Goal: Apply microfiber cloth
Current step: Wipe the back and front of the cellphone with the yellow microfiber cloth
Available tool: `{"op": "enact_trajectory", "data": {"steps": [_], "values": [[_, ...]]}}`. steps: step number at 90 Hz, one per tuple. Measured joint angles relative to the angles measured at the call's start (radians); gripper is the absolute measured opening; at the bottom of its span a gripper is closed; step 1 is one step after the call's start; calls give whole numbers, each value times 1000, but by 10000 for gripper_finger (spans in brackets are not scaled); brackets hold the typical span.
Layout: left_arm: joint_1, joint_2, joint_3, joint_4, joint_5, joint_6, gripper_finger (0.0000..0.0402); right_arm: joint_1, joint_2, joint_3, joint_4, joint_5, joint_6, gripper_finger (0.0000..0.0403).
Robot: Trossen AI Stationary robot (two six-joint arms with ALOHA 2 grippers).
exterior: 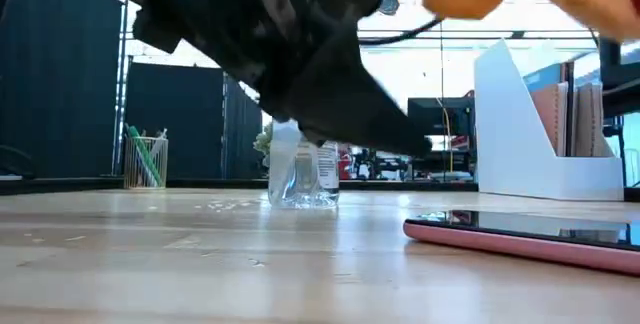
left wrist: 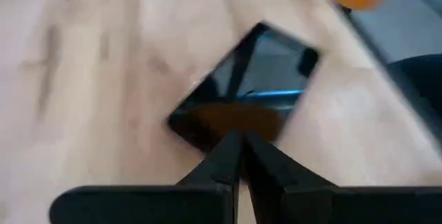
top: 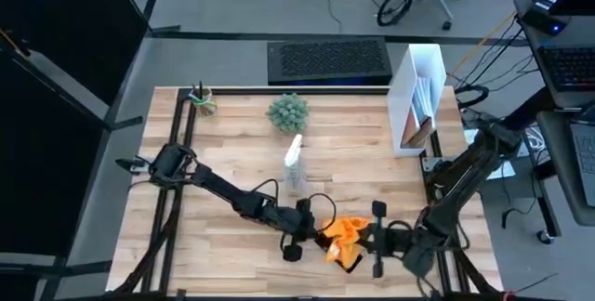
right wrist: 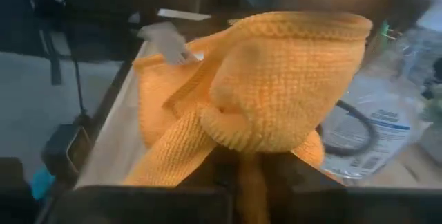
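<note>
Orange microfiber cloth [right wrist: 276,99] bunches pinched in the right hand [top: 364,242].

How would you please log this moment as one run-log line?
right gripper: shut on microfiber cloth, held above phone | left gripper: shut, beside phone | cloth not on phone yet

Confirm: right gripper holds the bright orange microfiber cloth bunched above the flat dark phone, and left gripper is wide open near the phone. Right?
Not quite. The left gripper is shut, not open: in the left wrist view its fingers meet at the tips, just short of the flat dark phone. The rest stands: the right gripper holds the bright orange microfiber cloth bunched above the phone, as the high and low views show.
</note>
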Motion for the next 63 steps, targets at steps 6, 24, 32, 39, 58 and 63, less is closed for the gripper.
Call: {"op": "enact_trajectory", "data": {"steps": [6,24,32,39,58,63], "values": [[-3,25,0,33,14,-1,6,0,5,0,-15,2,23,9],[-8,127,40,96,48,0,6,-26,111,0,-11,5,82,9],[2,146,60,90,55,-1,6,-40,174,0,8,6,92,9],[10,155,64,97,62,-8,6,-52,232,0,35,14,93,9],[22,154,66,48,62,-28,6,-39,348,0,17,-37,149,9],[26,154,66,35,64,-29,6,-25,371,0,8,-77,197,9]]}}
